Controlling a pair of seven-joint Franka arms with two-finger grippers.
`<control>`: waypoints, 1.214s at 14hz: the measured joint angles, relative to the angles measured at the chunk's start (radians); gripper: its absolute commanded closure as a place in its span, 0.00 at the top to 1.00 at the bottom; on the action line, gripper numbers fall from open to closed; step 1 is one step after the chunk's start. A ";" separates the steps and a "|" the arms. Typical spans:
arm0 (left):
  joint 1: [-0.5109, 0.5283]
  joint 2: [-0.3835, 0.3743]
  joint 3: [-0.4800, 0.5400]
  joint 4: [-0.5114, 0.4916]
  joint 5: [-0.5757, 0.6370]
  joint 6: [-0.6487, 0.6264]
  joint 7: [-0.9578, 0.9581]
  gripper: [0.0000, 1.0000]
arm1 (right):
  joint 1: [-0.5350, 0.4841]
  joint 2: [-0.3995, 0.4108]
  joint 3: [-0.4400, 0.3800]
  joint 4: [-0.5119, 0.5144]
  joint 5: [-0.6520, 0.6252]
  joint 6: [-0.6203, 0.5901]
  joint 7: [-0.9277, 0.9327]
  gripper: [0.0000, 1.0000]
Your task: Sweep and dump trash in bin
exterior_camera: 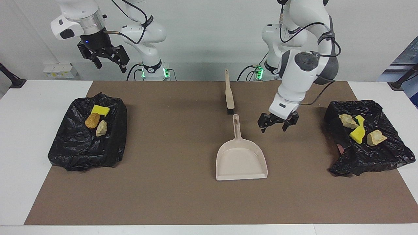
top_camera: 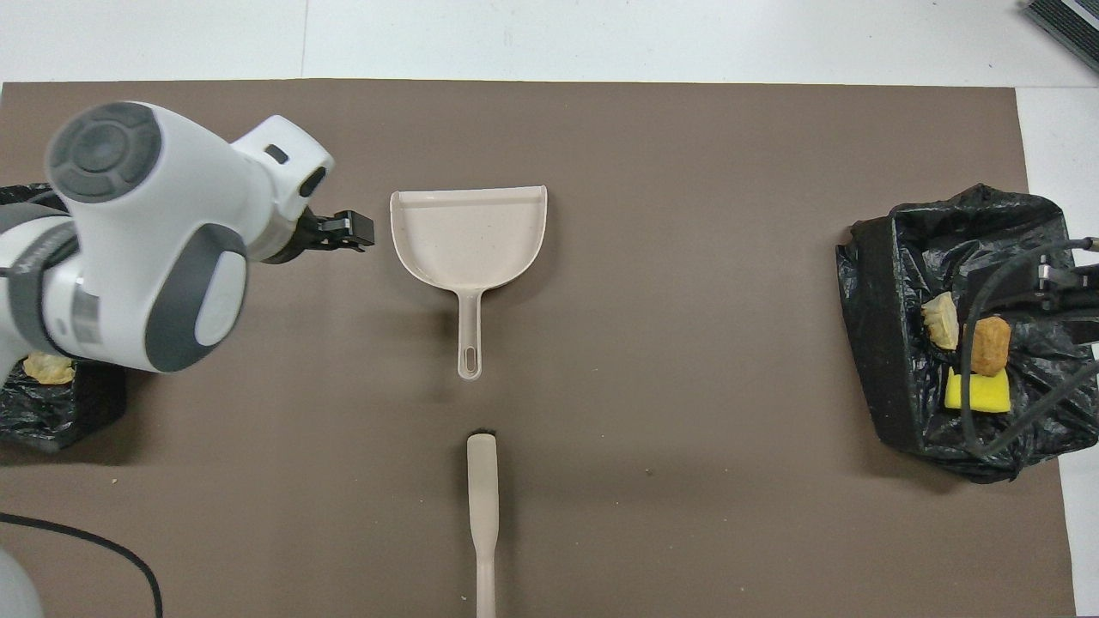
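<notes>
The trash lies in two black-bagged bins. In the bin [exterior_camera: 78,160] at the right arm's end are a yellow sponge [exterior_camera: 100,110], an orange roll [exterior_camera: 92,120] and a pale rock-like piece [exterior_camera: 101,128]. The bin [exterior_camera: 362,164] at the left arm's end holds a yellow sponge [exterior_camera: 357,134] and pale lumps [exterior_camera: 376,137]. The beige dustpan [exterior_camera: 241,160] lies flat mid-mat, nothing in it. My left gripper [exterior_camera: 274,128] hangs open and empty over bare mat between the dustpan and its bin. High above the other bin, my right gripper [exterior_camera: 111,65] waits open.
The beige brush [exterior_camera: 229,94] lies on the mat nearer to the robots than the dustpan's handle, in line with it. The brown mat [exterior_camera: 169,195] covers most of the white table. In the overhead view the left arm hides most of its bin [top_camera: 51,416].
</notes>
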 measured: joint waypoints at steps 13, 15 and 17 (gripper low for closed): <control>0.206 -0.194 0.007 0.060 0.033 -0.340 0.373 1.00 | 0.000 0.000 0.000 -0.001 0.000 0.000 0.000 1.00; 0.207 -0.209 0.007 0.089 0.054 -0.410 0.381 1.00 | 0.000 0.000 0.000 -0.001 0.000 0.000 0.000 1.00; 0.207 -0.220 0.007 0.100 0.056 -0.442 0.380 1.00 | 0.000 0.000 0.000 -0.001 0.000 0.000 0.000 1.00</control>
